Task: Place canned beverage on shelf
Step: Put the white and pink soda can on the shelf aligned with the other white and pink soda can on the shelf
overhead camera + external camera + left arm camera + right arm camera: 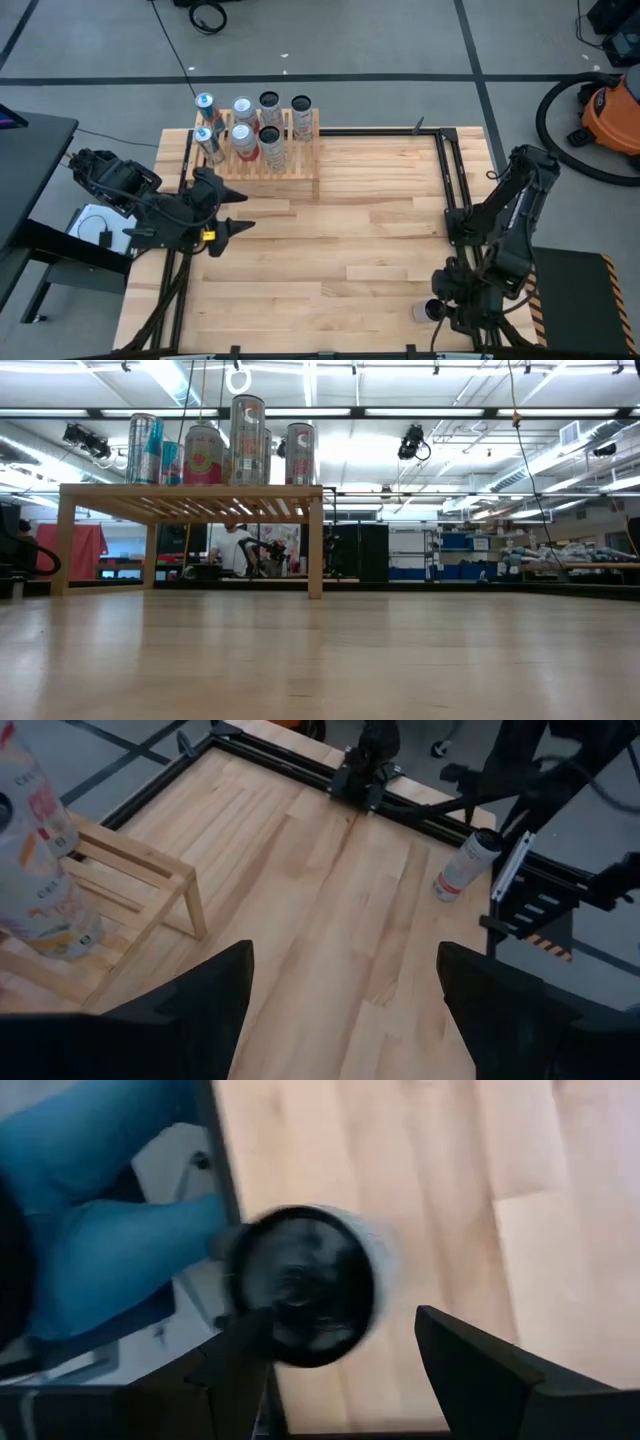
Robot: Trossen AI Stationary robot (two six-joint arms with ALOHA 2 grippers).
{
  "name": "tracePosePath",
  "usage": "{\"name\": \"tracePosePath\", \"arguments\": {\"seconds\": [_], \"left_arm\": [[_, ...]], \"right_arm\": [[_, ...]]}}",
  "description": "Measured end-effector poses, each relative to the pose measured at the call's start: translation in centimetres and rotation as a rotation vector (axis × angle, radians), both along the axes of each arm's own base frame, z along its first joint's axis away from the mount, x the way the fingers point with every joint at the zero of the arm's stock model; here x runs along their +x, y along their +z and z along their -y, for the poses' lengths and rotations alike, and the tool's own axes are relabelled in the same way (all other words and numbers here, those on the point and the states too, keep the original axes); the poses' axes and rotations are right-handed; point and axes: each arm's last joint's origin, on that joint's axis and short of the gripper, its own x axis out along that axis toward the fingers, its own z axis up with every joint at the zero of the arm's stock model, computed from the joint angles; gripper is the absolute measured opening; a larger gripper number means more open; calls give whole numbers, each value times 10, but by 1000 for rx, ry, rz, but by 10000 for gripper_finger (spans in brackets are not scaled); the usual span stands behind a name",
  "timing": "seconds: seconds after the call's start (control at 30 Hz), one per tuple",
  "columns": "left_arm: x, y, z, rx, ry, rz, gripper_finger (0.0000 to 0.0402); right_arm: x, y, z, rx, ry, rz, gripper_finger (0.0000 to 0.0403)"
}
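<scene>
A white can (427, 311) with a dark top stands on its base near the table's near right corner, also in the left wrist view (462, 865). My right gripper (441, 306) hangs open just above it, pointing steeply down. In the right wrist view the can's top (305, 1285) lies ahead of the gripper (340, 1355), closer to one finger; I cannot tell whether that finger touches it. The light-wood shelf (300, 165) stands at the far left, carrying several cans (203, 455). My left gripper (247, 211) waits open just in front of the shelf.
Black frame rails (455, 170) run along the table's edges and the right arm's base. The wide middle of the wooden table (340, 250) is bare. A blue shape (110, 1230) shows beyond the table's edge beside the can. An orange vacuum (610, 115) stands on the floor.
</scene>
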Motion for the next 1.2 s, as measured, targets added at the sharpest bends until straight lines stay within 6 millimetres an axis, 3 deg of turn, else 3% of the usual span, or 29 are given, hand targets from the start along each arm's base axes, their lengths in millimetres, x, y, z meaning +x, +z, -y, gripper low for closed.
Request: {"name": "tracePosePath", "arguments": {"seconds": [0.17,0.87,1.2], "left_arm": [[0,0,-1,17,22,10,316],[0,0,-1,19,25,11,316],[0,0,-1,22,30,13,316]], "right_arm": [[-1,-7,0,10,-4,-13,255],[9,-1,-1,39,-17,87,255],[31,24,-20,242,207,405,265]]}}
